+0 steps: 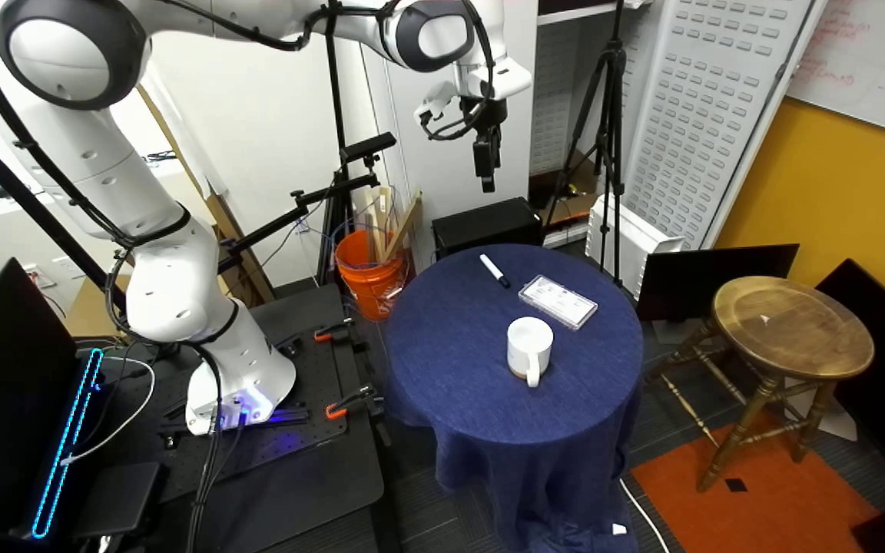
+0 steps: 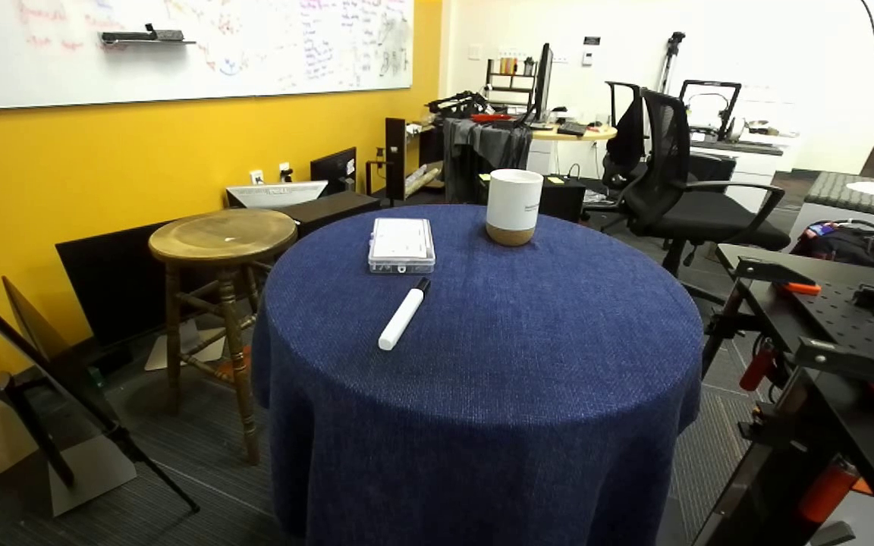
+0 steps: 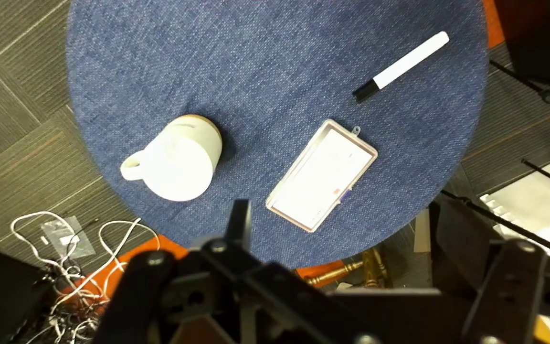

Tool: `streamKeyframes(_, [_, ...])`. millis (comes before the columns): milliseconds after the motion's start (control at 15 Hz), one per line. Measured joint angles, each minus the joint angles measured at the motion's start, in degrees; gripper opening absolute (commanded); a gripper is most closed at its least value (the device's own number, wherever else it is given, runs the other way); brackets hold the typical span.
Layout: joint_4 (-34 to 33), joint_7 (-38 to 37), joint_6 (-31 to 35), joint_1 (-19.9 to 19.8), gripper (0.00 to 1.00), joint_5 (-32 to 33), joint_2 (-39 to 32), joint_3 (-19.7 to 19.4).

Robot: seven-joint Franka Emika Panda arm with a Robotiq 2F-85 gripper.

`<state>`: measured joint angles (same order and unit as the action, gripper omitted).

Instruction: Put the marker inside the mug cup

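The marker, white with a black cap, lies flat on the round blue-covered table (image 1: 442,369). The marker shows in both exterior views (image 1: 492,267) (image 2: 404,317) and in the wrist view (image 3: 401,67). The white mug with a cork base stands upright on the same table, in both exterior views (image 1: 527,347) (image 2: 514,201) and in the wrist view (image 3: 179,157). Its inside is washed out in the wrist view. My gripper (image 1: 487,170) hangs well above the table's far side, touching nothing. In the wrist view its dark fingers (image 3: 240,222) stand wide apart with nothing between them.
A flat clear-and-white box (image 1: 558,301) lies between the marker and the mug, also in the wrist view (image 3: 322,177). A wooden stool (image 1: 792,326), an orange bucket (image 1: 369,273) and a black tripod (image 1: 608,146) stand around the table.
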<state>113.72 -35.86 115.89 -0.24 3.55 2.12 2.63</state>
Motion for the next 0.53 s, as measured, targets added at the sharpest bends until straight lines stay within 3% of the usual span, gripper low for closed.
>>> streamKeyframes(200, [0.67, 3.00, 0.93, 0.52, 1.00, -6.97, -0.67, 0.05])
streamKeyframes(533, [3.61, 3.65, 7.97, 2.32, 1.00, -14.64, -2.51, 0.74])
